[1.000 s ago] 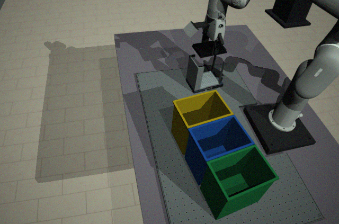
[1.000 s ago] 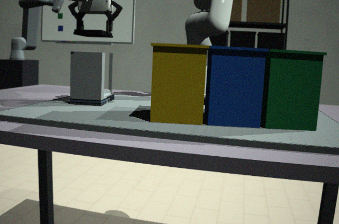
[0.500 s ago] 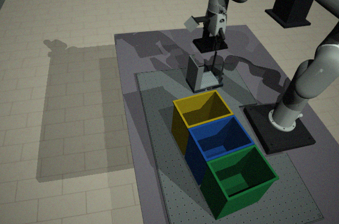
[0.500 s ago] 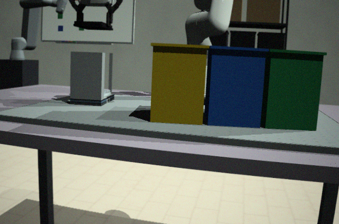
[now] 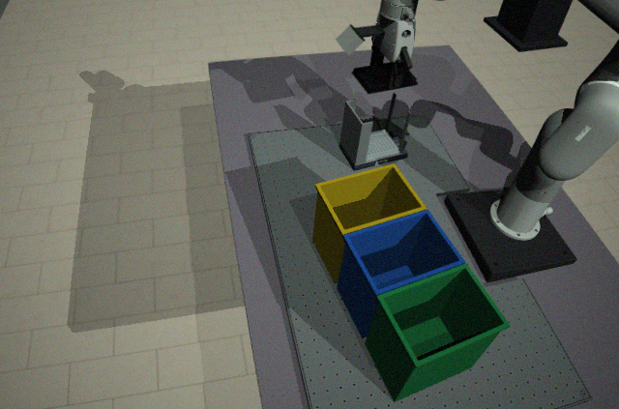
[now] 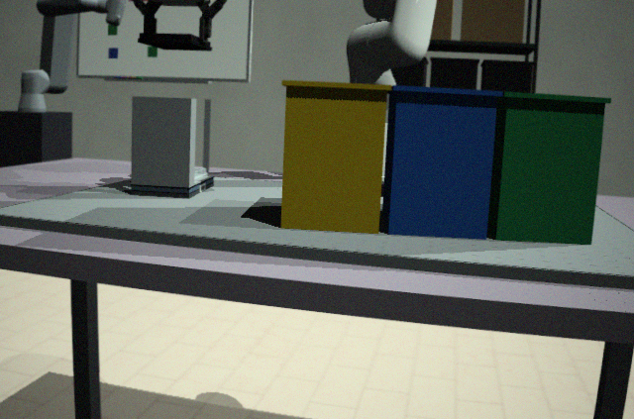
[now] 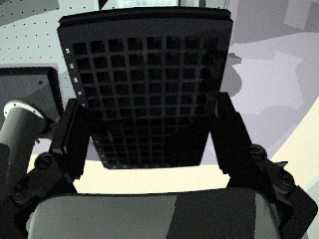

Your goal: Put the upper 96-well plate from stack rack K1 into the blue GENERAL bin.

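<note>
My gripper point(image 5: 391, 67) is shut on the black 96-well plate point(image 5: 384, 78) and holds it level, well above the grey stack rack K1 point(image 5: 372, 135). The lower plate, a white one point(image 5: 384, 147), still lies in the rack. The blue bin point(image 5: 399, 263) stands upright between the yellow bin point(image 5: 363, 209) and the green bin point(image 5: 435, 327), nearer the camera than the rack. In the exterior view the gripper point(image 6: 173, 28) holds the plate point(image 6: 173, 41) high above the rack point(image 6: 164, 143).
The three bins touch in a row on the perforated grey mat. My arm's base point(image 5: 510, 234) stands to the right of the bins. A second arm's dark pedestal point(image 5: 527, 19) stands beyond the table's far right corner.
</note>
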`<state>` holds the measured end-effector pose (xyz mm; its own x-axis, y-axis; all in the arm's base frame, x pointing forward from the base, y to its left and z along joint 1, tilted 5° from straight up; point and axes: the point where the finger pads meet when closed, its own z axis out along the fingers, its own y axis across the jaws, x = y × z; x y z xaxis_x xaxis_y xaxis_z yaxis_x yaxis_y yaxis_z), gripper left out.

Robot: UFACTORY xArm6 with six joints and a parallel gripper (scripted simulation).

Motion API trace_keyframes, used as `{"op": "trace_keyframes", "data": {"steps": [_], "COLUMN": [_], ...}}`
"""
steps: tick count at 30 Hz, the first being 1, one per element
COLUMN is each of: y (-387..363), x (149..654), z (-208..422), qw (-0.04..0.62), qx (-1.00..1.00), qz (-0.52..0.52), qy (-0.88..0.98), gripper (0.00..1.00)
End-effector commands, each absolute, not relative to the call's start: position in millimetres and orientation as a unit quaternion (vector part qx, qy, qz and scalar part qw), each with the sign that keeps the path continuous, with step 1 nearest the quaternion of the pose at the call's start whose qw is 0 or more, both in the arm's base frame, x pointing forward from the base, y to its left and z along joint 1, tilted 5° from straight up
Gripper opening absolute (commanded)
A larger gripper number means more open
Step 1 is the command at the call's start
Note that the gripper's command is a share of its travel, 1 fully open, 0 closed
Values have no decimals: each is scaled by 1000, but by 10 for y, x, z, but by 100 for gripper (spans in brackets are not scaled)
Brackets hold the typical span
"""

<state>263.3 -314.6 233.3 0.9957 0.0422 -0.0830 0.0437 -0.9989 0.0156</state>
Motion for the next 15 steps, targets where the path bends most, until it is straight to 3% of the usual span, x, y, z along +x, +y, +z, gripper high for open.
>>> {"op": "trace_keyframes", "data": {"steps": [1,15], "y": [-3155,-2777], "x": [2641,2772], "z": [2352,2317], "qw": [11,10], "qx": [999,999], "qz": [-40,-40], "qy": [21,29], "gripper": [0,0]}}
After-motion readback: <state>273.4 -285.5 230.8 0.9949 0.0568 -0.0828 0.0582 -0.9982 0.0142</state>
